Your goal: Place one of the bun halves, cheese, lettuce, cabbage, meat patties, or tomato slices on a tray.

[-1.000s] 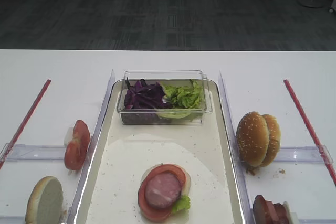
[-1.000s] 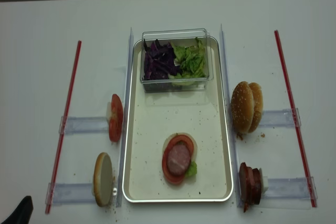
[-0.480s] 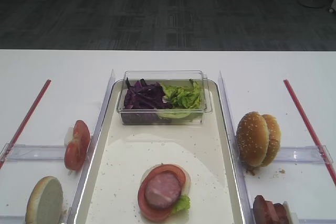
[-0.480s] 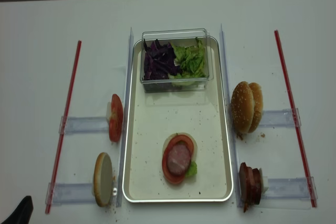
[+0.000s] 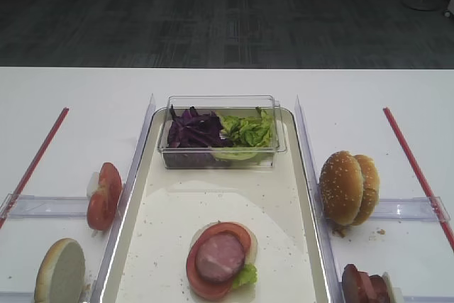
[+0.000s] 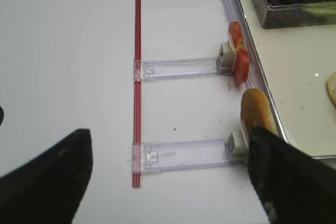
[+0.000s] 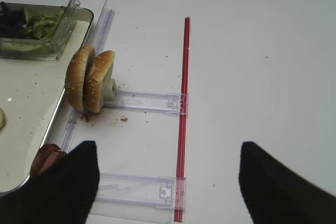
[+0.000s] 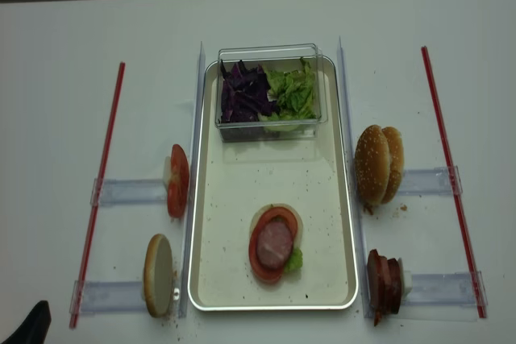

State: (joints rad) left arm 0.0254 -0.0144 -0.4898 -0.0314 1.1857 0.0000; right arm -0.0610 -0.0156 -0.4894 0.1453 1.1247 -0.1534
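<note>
I see the tray (image 8: 272,183) in the middle of the table (image 8: 56,118), a clear box (image 8: 270,90) at its far end holding cabbage (image 8: 242,94) and lettuce (image 8: 292,93). On the tray's near half a patty (image 8: 274,243) lies on a tomato slice (image 8: 266,267). Left of the tray stand more tomato slices (image 8: 177,180) and a bun half (image 8: 158,274); right of it, two seeded buns (image 8: 379,164) and spare patties (image 8: 384,281). My right jaws (image 7: 168,182) stand wide apart over the table, holding nothing. My left jaws (image 6: 168,177) are likewise spread and empty.
</note>
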